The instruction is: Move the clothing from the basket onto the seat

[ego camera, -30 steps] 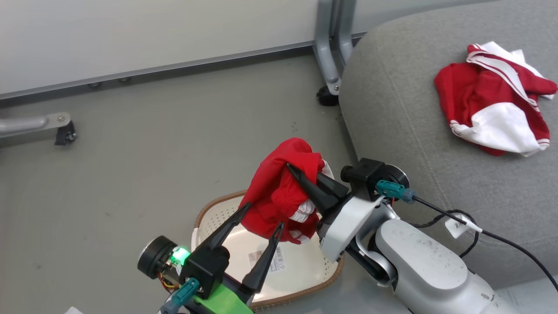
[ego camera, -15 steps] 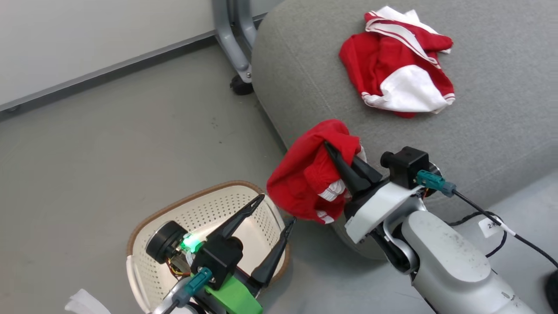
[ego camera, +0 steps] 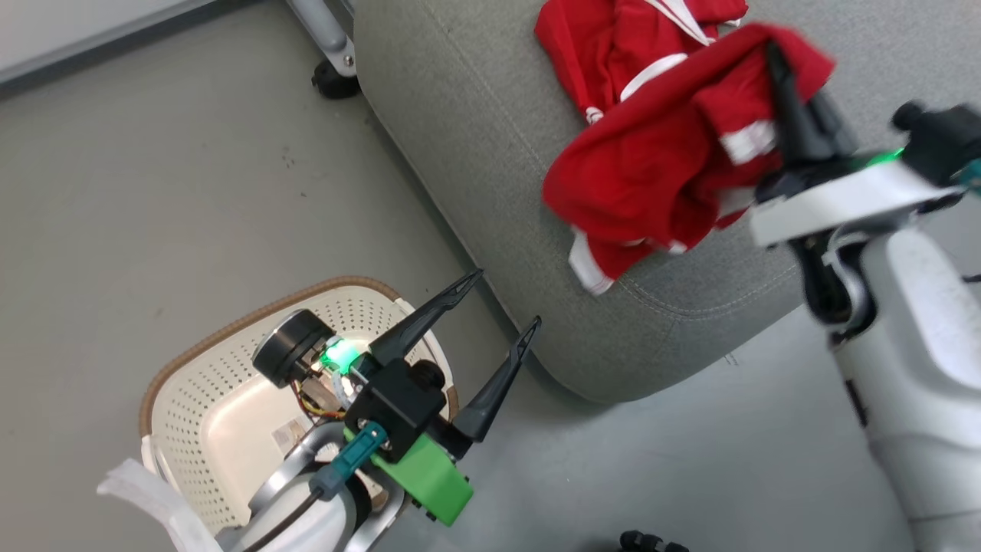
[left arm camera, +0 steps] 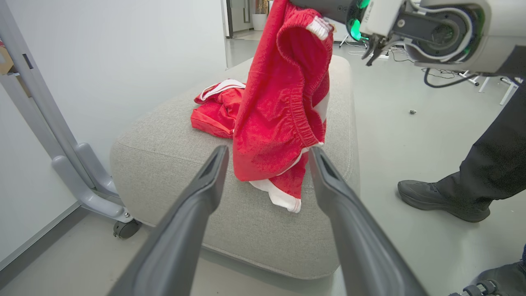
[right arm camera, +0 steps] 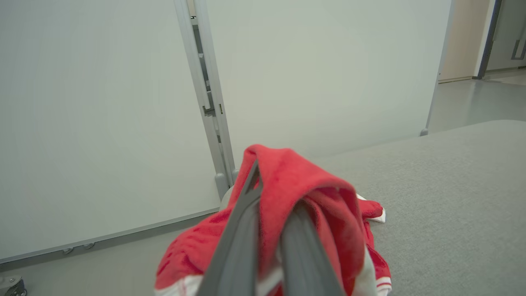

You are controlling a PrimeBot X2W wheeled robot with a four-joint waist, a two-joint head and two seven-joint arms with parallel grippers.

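Head view, held garment (ego camera: 644,169) blurred, basket (ego camera: 198,377) part-hidden

Blur is smearing the right gripper (ego camera: 782,77) and the held garment (ego camera: 651,169) in the head view. In the right wrist view red folds are burying the fingertips, and the bottom edge is cropping the cloth hanging below them. Beyond those tips the held garment is covering most of the second garment (ego camera: 598,46), which the top edge is clipping. Behind the left gripper (ego camera: 504,299), its own wrist is masking part of the basket (ego camera: 191,391) floor and the label (ego camera: 287,433), whose print is too small to read. Right of its fingers, the left wrist view's edge is cutting off a person's leg (left arm camera: 489,164).
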